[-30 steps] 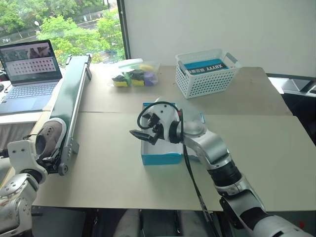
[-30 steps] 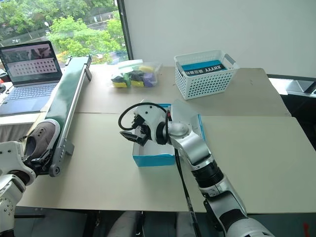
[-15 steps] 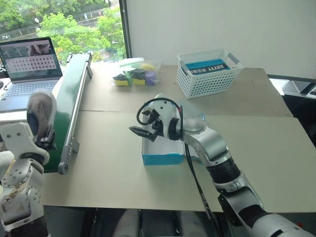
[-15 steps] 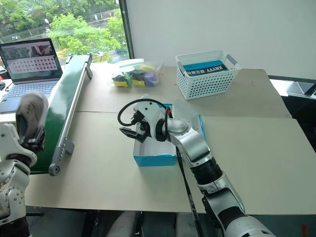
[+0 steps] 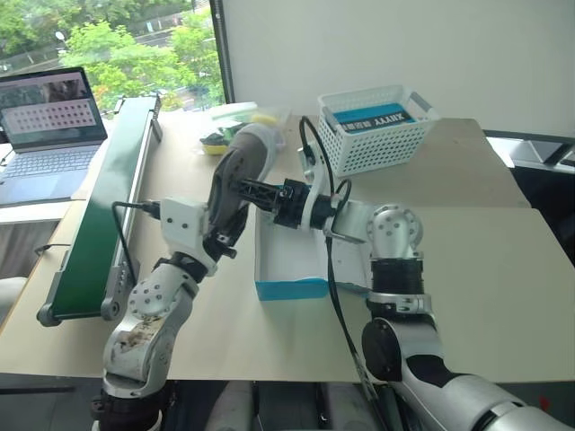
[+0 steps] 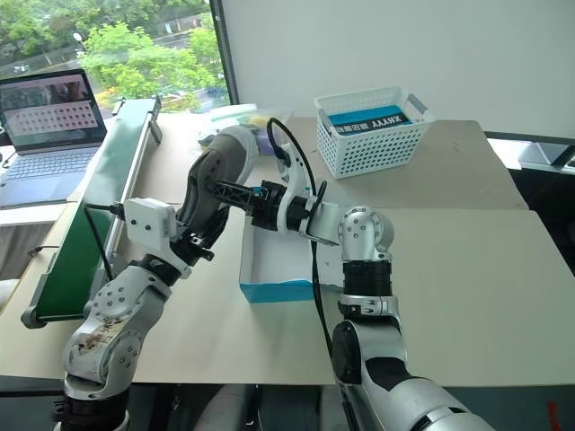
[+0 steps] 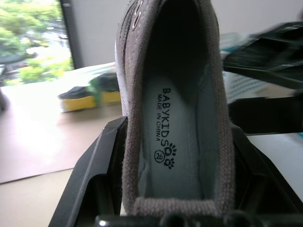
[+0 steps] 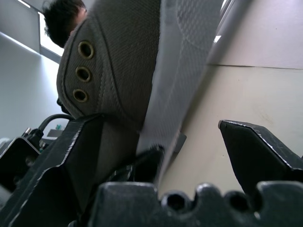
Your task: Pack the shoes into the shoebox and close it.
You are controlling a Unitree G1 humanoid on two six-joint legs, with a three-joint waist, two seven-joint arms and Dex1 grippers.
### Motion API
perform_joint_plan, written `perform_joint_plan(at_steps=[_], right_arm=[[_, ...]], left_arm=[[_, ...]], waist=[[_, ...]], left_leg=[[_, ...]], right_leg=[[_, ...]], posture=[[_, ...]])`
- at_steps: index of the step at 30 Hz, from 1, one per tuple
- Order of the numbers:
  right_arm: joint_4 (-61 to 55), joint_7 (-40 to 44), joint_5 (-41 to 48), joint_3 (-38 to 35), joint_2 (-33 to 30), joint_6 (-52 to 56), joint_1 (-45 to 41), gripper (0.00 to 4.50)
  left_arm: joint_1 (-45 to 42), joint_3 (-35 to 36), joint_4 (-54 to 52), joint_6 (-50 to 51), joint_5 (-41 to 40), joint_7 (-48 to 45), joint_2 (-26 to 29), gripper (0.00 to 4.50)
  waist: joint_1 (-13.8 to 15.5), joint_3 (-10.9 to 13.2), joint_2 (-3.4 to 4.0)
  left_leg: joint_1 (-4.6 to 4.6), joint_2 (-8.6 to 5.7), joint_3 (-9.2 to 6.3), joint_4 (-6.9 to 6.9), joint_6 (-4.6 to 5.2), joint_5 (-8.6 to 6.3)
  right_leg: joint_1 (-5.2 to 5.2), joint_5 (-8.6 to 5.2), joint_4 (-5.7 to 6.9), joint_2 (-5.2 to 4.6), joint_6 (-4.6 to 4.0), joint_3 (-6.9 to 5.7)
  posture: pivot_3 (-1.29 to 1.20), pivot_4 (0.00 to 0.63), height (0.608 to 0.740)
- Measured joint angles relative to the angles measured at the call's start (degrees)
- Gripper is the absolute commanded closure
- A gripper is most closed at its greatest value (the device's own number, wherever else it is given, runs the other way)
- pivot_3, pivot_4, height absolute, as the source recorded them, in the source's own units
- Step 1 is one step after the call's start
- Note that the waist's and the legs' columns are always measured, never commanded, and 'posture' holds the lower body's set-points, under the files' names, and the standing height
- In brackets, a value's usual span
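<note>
My left gripper (image 5: 221, 237) is shut on the heel of a grey-taupe shoe (image 5: 241, 166). It holds the shoe in the air, toe up and tilted, just left of the blue shoebox (image 5: 292, 288). The left wrist view looks into the shoe (image 7: 175, 118), with a black finger (image 7: 102, 165) on either side of the heel. My right gripper (image 5: 250, 190) reaches leftward over the box, open, and its fingers (image 8: 258, 151) straddle the shoe's (image 8: 123, 61) pale sole and side. The box stands open, and the white inside that shows is bare.
At the back right stands a white lattice basket (image 5: 373, 126) holding a blue packet. A green conveyor (image 5: 99, 197) runs along the left, with a laptop (image 5: 45, 126) beyond it. A clear bag of yellow and dark items (image 5: 216, 139) lies behind the shoe. Dark hair (image 8: 61, 16) shows in the right wrist view.
My left arm has swung the shoe from the conveyor's near end rightward and up to the box. The right gripper rolled, rose a little, and now straddles the shoe.
</note>
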Motion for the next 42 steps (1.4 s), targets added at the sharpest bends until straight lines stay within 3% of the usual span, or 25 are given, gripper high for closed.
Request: perform_joint_plan(at_steps=[7,10,18,21,27,28,32,39,42], right_arm=[[1.8,-5.5,3.6,-2.2,0.1,-0.4,-0.3,0.0],[1.9,-6.8,4.9,-2.2,0.1,-0.6,-0.3,0.69],[1.9,-9.3,6.4,-1.9,0.1,-2.2,-0.3,3.47],[1.9,-10.1,6.9,-1.7,0.1,-2.6,-0.3,4.07],[1.9,-10.5,7.4,-0.9,0.1,-3.4,-0.3,4.1],[1.9,-10.7,7.5,-0.9,0.1,-3.4,-0.3,4.1],[1.8,-11.8,9.9,-1.5,0.1,-4.1,-0.3,4.1],[7.4,-20.2,7.3,-6.9,-1.0,-15.9,-3.4,4.1],[12.1,-21.0,3.1,-5.0,-6.9,-15.8,-7.4,4.1]], left_arm=[[-0.3,-1.1,-0.2,1.9,-0.3,0.2,-1.6,2.28],[-0.5,-1.0,-0.2,2.6,-0.3,0.1,-1.6,2.29],[-1.2,-0.4,-0.1,2.9,-0.3,-0.1,-1.2,2.29],[-1.3,-0.3,-0.1,3.0,-0.3,-0.1,-1.2,2.29],[-1.5,-0.1,-0.1,3.2,-0.2,-0.2,-0.7,2.29],[-1.6,-0.2,-0.1,3.2,-0.1,-0.2,-0.4,1.59],[-1.2,-0.8,-0.1,3.3,0.9,-0.2,0.5,0.24],[2.2,-0.2,-1.4,3.8,-0.3,-3.4,3.0,0.24],[5.1,1.2,-3.7,3.7,-1.6,-7.0,6.9,0.24]], waist=[[-0.3,0.0,0.0],[-0.4,0.0,0.0],[-0.4,0.0,0.0],[-0.4,0.0,0.0],[-0.4,0.0,0.0],[-0.4,0.0,0.0],[-0.3,0.0,0.0],[-0.6,0.0,0.01],[-0.5,0.0,0.04]], left_leg=[[-0.01,0.0,0.02,0.1,0.02,0.01],[-0.01,0.0,0.01,0.09,0.02,0.01],[-0.01,0.01,0.01,0.11,0.02,0.01],[-0.01,0.01,0.01,0.11,0.02,0.01],[-0.01,0.01,0.02,0.12,0.02,0.01],[-0.01,0.01,0.01,0.12,0.02,0.01],[-0.01,0.01,0.01,0.11,0.02,0.01],[0.0,0.03,0.08,0.14,0.02,0.01],[-0.02,0.04,0.14,0.07,0.02,0.01]], right_leg=[[0.06,0.0,0.0,0.03,0.02,0.0],[0.05,0.0,0.0,0.04,0.02,0.0],[0.06,0.0,0.0,0.04,0.02,0.0],[0.05,0.0,0.0,0.04,0.02,0.0],[0.06,0.0,0.01,0.04,0.02,0.0],[0.06,0.0,0.01,0.04,0.02,0.0],[0.05,0.0,0.01,0.04,0.02,0.0],[0.02,0.01,0.04,0.08,0.02,0.07],[-0.03,0.0,0.0,0.08,0.02,0.09]], posture=[[0.0,0.15,0.737],[0.0,0.15,0.737],[0.0,0.15,0.737],[0.0,0.15,0.737],[0.0,0.15,0.737],[0.0,0.15,0.737],[0.0,0.15,0.737],[0.0,0.15,0.737],[0.0,0.15,0.737]])
